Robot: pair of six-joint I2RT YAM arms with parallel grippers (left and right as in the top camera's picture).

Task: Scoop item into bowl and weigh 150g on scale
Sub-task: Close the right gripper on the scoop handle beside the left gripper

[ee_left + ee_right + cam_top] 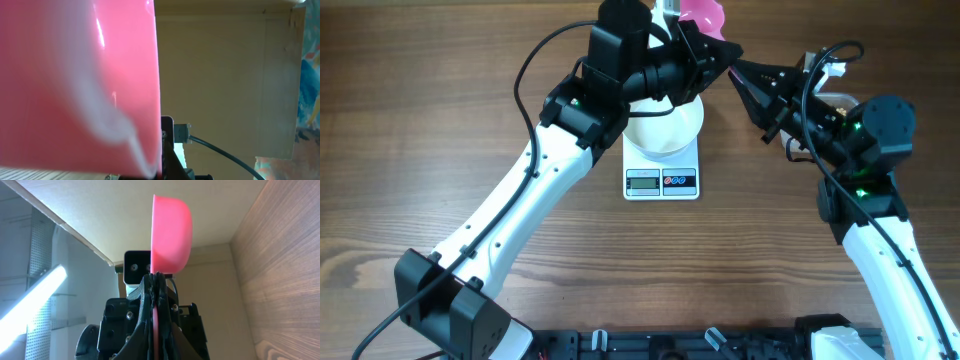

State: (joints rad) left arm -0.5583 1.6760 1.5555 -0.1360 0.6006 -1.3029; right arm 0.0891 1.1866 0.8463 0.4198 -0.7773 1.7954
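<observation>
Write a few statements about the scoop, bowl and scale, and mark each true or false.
1. The bowl sits on the scale. True.
2. The scoop is blue. False: it is pink.
3. The right fingers are closed on the scoop's handle. True.
4. The scoop lies flat on the table. False: it is held up in the air.

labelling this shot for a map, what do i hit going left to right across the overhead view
left arm's base → scale → pink scoop → right gripper → right arm's round joint. The bowl stands on the scale, so it has no separate place in the order.
</observation>
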